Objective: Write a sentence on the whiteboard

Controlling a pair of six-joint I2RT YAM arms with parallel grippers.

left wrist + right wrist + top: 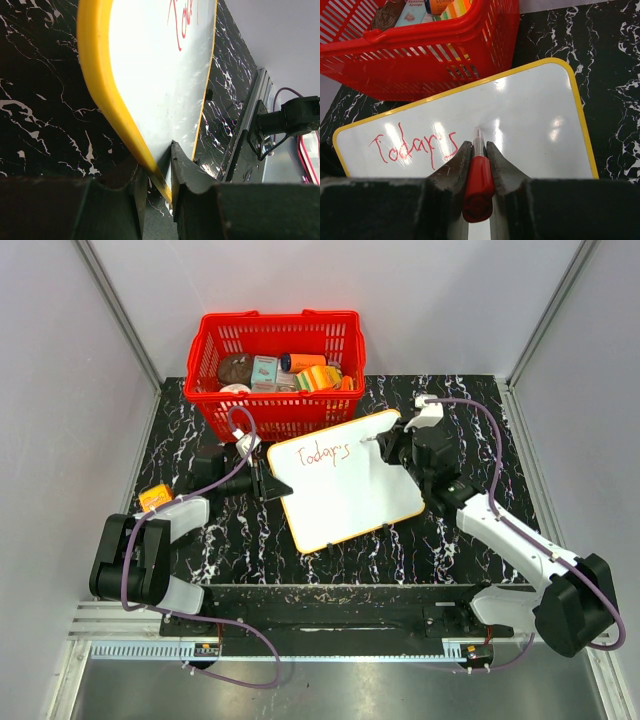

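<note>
My right gripper (479, 147) is clamped on the red marker (479, 184), tip at the whiteboard (535, 125) just right of the sentence (412, 147) so far, "Today's". The blank board runs off rightward, so I'd head that way. My left gripper (157, 167) pinches the board's left rim, in front of the red basket (435, 50).

One whiteboard (345, 490), one marker (479, 186), one red basket (290, 406), several orange objects (155, 497)
</note>
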